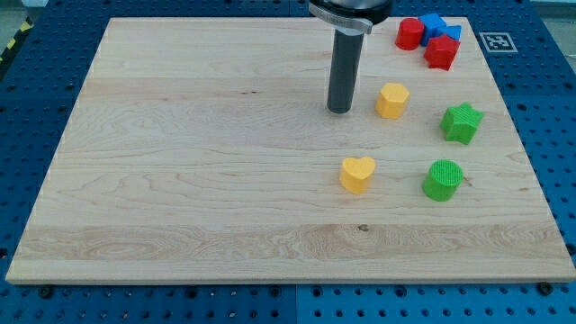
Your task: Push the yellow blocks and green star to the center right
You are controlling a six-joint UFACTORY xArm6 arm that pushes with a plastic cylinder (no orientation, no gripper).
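Observation:
A yellow hexagonal block [391,100] sits right of the board's middle, toward the view's top. A yellow heart block [357,174] lies below it, toward the view's bottom. A green star block [461,123] sits near the right edge. My tip [339,110] rests on the board just left of the yellow hexagonal block, with a small gap, and above the yellow heart.
A green ribbed cylinder [443,179] sits right of the yellow heart. A red cylinder [409,34], a red block [441,52] and blue blocks [438,25] cluster at the board's top right corner. The wooden board [198,162] lies on a blue perforated table.

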